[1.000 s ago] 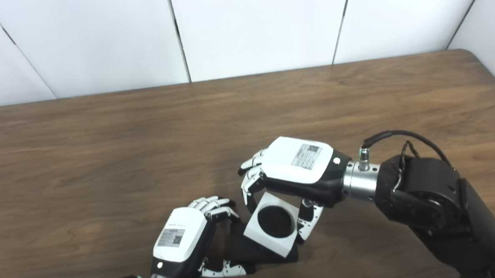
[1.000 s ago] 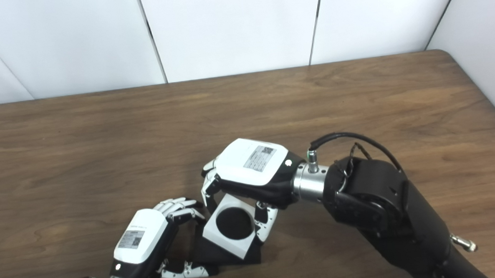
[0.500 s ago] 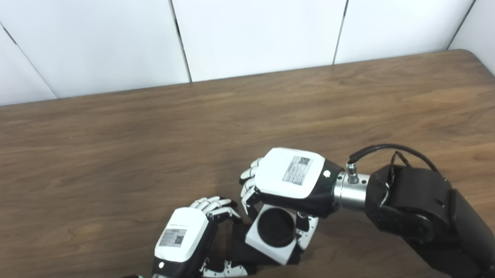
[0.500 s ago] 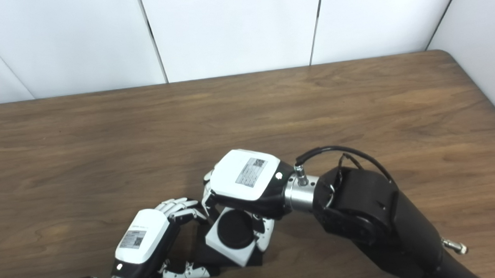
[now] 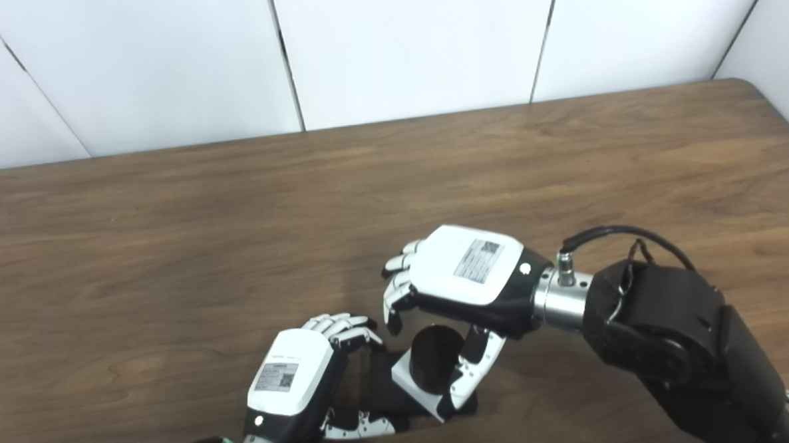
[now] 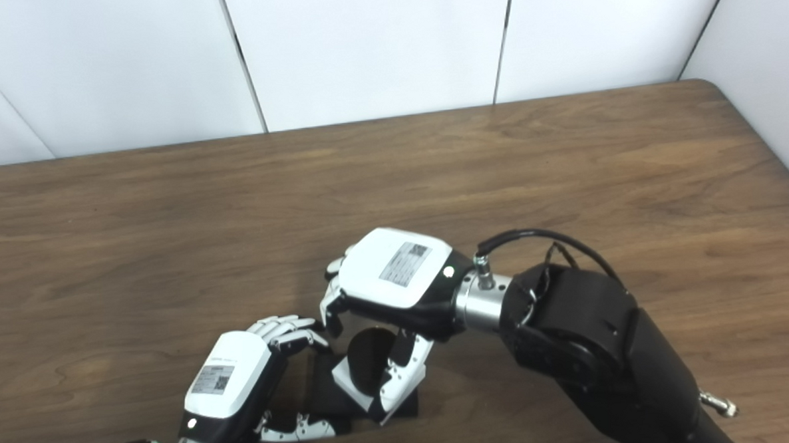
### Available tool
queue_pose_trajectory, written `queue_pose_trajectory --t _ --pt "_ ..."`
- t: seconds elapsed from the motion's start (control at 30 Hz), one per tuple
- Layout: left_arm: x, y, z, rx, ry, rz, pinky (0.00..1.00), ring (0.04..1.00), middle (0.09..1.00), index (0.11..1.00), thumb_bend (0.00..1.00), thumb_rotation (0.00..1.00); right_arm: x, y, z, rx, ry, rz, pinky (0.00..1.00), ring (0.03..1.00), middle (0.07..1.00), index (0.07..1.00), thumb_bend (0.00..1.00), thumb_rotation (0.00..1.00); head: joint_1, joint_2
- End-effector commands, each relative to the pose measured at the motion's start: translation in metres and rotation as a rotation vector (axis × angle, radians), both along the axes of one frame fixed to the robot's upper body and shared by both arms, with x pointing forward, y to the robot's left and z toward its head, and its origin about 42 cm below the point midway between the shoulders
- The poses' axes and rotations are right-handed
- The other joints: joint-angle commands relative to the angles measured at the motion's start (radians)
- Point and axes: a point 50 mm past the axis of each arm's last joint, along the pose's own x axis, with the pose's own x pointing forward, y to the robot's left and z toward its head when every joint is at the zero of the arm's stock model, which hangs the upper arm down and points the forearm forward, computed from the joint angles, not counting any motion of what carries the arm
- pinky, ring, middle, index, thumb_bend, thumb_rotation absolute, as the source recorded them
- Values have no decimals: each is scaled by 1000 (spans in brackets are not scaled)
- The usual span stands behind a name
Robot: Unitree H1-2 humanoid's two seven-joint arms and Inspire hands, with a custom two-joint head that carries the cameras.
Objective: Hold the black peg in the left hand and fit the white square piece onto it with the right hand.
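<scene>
My left hand [image 5: 295,379] is shut on the black peg's flat base [image 5: 380,390] near the table's front edge. The round black peg [image 5: 434,361] stands up through the hole of the white square piece [image 5: 416,392], which sits low on it, tilted. My right hand [image 5: 465,277] hovers just above, palm down. Its fingers [image 5: 395,295] are curled and lifted clear of the white piece. Its thumb [image 5: 471,371] reaches down along the piece's right side, touching or very near it. The same shows in the right eye view, with the peg [image 6: 367,359] and the white piece [image 6: 347,387].
The brown wooden table [image 5: 170,258] spreads to the left, back and right of the hands. White wall panels [image 5: 400,41] stand behind its far edge. My right forearm [image 5: 672,329] crosses the table's front right part.
The white piece has slid down over the black peg, which now sticks up through its hole. My right hand's fingers have come off the piece and the hand has risen a little.
</scene>
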Motion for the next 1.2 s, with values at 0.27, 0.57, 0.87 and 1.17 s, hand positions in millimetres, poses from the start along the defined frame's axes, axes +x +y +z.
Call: queue_pose_trajectory --t 0.27,0.57,0.87,1.17 --pt "4 13 -2 -29 -23 84 789 822 838 881 1000 583 6 -7 17 94 -78 -49 861 873 739 642 873 604 3 -3" --pt "5 22 6 -106 3 109 777 821 857 916 1000 601 7 -13 17 133 -67 -76 845 872 738 636 858 599 12 -7" --pt "0 56 33 -425 77 239 664 787 857 943 1000 639 10 -42 17 308 61 -202 838 880 769 718 793 690 13 -18" --pt "-8 82 14 -891 135 457 828 860 896 915 675 914 -17 -86 -48 770 287 -615 883 964 971 947 508 970 11 -32"
